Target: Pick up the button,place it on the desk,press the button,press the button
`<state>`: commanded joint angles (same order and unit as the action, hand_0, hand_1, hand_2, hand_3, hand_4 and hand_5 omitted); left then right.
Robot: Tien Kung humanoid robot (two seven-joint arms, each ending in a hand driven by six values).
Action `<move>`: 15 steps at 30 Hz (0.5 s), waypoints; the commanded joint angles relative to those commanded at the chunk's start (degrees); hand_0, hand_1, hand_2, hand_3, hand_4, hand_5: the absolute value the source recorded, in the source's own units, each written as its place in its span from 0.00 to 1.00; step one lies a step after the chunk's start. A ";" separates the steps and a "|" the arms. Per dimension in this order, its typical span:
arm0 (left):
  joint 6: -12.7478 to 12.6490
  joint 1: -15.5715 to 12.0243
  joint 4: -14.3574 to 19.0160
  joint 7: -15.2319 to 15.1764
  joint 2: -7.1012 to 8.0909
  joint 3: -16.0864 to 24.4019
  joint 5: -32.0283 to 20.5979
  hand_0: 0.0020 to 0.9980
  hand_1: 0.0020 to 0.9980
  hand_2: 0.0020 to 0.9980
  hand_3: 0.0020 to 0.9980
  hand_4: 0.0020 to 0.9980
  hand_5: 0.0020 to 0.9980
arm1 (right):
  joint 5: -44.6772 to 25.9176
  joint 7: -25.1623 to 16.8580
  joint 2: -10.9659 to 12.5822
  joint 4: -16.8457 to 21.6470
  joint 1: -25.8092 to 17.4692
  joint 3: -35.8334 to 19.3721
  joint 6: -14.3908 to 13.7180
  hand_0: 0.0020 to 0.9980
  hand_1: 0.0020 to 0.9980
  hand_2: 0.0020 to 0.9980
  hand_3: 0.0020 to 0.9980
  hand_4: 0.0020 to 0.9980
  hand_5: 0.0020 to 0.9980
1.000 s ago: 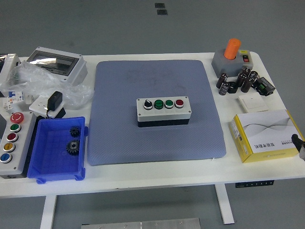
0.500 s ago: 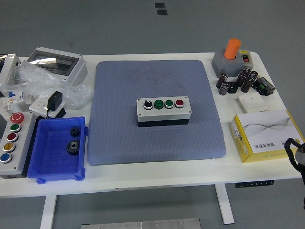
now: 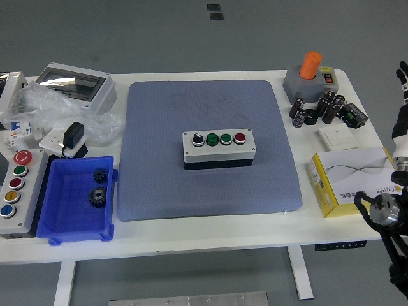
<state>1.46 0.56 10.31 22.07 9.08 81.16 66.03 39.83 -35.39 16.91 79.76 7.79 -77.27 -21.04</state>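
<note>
A grey button box (image 3: 218,148) sits in the middle of the blue-grey mat (image 3: 204,108). On its top are a black knob, two green buttons and a red button (image 3: 240,138). My right arm (image 3: 387,212) comes up at the right edge over the yellow-and-white carton (image 3: 354,182). Its hand (image 3: 403,76) is raised at the far right, well away from the button box and mostly cut off by the frame edge. My left arm is out of view.
A second, longer button box (image 3: 15,189) lies at the left edge beside a blue bin (image 3: 64,220) holding two gears. A clear-lidded enclosure (image 3: 76,84) and plastic wrap are back left. An orange-knob device (image 3: 310,76), capacitors (image 3: 319,108) and a white switch plate (image 3: 338,138) are back right.
My right arm has moved further into view and now reaches up along the right edge. The button box and everything else on the table have stayed put.
</note>
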 joint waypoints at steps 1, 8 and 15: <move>-0.07 -0.25 0.00 0.06 0.04 -0.19 -0.34 0.65 0.66 0.55 0.61 0.60 0.22 | 0.08 0.22 -0.12 -0.18 0.31 0.78 0.17 0.82 0.74 0.76 0.75 1.00 1.00; -0.29 -0.90 0.00 0.08 -0.04 -0.67 -1.41 0.65 0.65 0.55 0.62 0.60 0.23 | 0.02 0.90 -0.32 -0.88 0.88 3.09 0.90 0.81 0.74 0.77 0.76 1.00 1.00; -0.38 -0.96 0.00 -0.08 -0.35 -1.04 -2.05 0.65 0.66 0.56 0.62 0.61 0.23 | 1.28 2.47 -0.31 -0.62 0.91 3.61 1.66 0.81 0.74 0.77 0.77 1.00 1.00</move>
<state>1.09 -0.40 10.31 21.99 8.74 80.13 63.98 41.11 -32.93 16.60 79.14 8.70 -73.67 -19.39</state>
